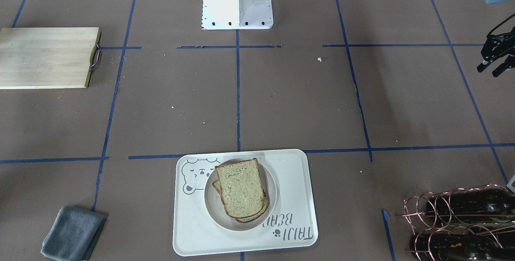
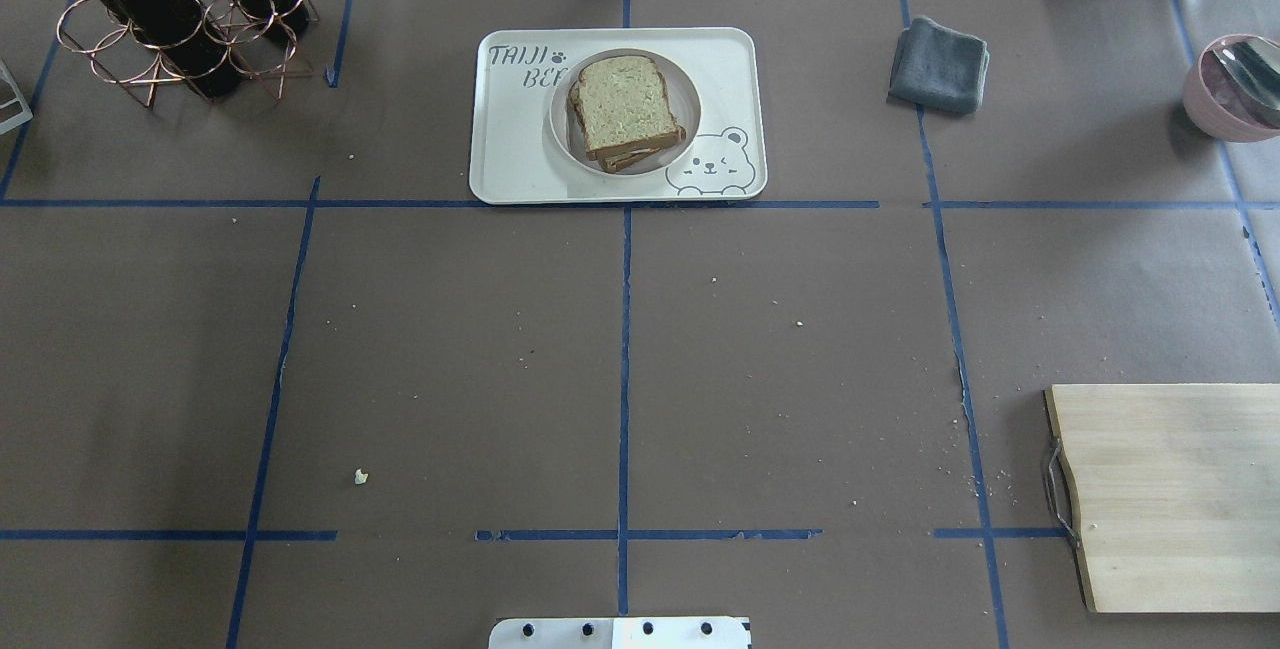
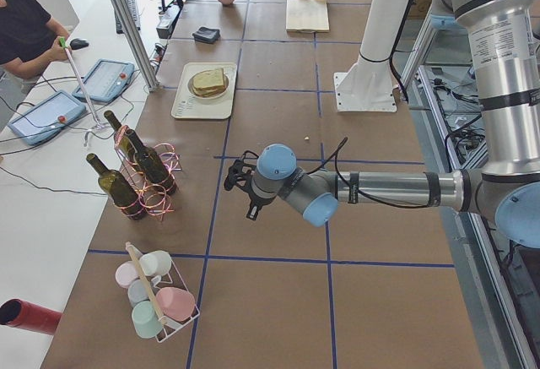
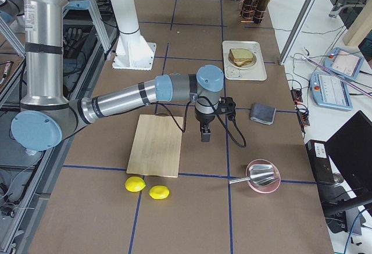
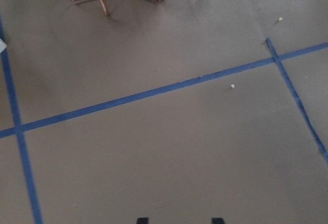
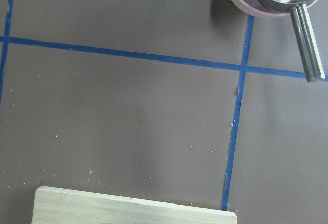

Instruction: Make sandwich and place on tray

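We see the sandwich (image 1: 242,188) on a plate (image 1: 217,215) on the tray (image 1: 293,180); our left end effector (image 5: 180,220) hangs open over the surface (image 1: 281,104); the right end effector (image 4: 205,133) hangs near the wooden board, but whether it is open we cannot tell

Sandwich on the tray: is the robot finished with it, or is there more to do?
It looks finished. Done: the sandwich, its bread slices stacked, lies on a round plate on the tray; the filling cannot be made out. In hand: nothing. The left gripper is open over bare table, and the right gripper hangs beside the wooden board, far from the tray. Left: nothing obvious.
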